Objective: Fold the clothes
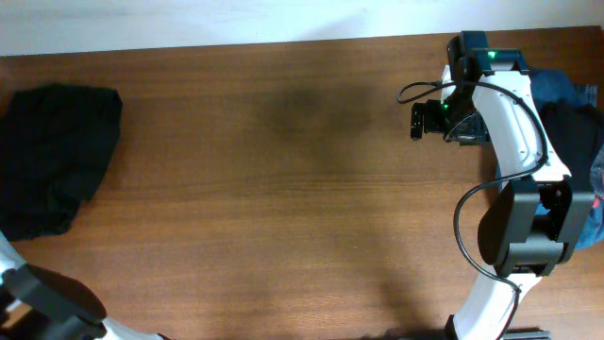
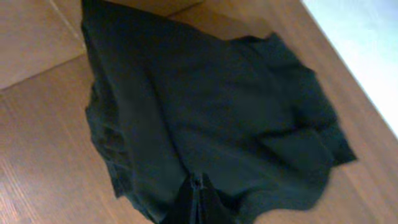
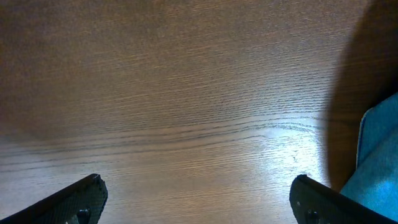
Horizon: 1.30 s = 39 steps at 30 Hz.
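A crumpled black garment lies at the table's far left; in the left wrist view this black garment fills most of the frame. My left gripper is shut, its dark tips pressed together over the garment's near edge, with a fold of cloth between them. It is out of the overhead view. More clothes are heaped at the right edge: a blue denim piece and black fabric. My right gripper hovers over bare wood left of that heap. This right gripper is open and empty, with the denim at its right.
The brown wooden table spans the view, with a pale wall along its far edge. The left arm's base sits at the bottom left. The right arm's body and its cable stand at the right, beside the heap.
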Each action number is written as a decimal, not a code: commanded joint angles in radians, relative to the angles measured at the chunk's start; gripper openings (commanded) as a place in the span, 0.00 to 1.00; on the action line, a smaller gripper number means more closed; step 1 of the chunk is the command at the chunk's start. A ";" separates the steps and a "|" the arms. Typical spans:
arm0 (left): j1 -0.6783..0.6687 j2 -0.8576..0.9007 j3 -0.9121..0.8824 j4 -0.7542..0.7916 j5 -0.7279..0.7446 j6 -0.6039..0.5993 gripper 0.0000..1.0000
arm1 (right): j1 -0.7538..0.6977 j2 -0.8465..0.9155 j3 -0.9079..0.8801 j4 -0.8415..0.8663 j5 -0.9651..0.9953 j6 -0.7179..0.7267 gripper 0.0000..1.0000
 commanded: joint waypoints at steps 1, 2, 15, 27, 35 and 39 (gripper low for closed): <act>0.015 0.071 -0.036 0.018 -0.051 0.004 0.01 | -0.001 -0.035 0.019 0.003 0.016 -0.003 0.99; 0.018 0.089 -0.037 0.018 -0.051 0.004 0.02 | -0.001 -0.035 0.019 0.003 0.015 -0.003 0.99; 0.039 0.246 -0.005 -0.030 -0.012 0.032 0.00 | -0.001 -0.035 0.019 0.003 0.016 -0.003 0.99; -0.023 -0.070 0.103 0.000 0.553 0.031 0.18 | -0.001 -0.035 0.019 0.003 0.015 -0.003 0.99; -0.177 -0.115 0.103 -0.010 0.552 0.031 0.99 | -0.001 -0.035 0.019 0.003 0.016 -0.003 0.99; -0.218 -0.115 0.103 -0.010 0.552 0.031 0.99 | -0.001 -0.035 0.019 0.003 0.015 -0.003 0.99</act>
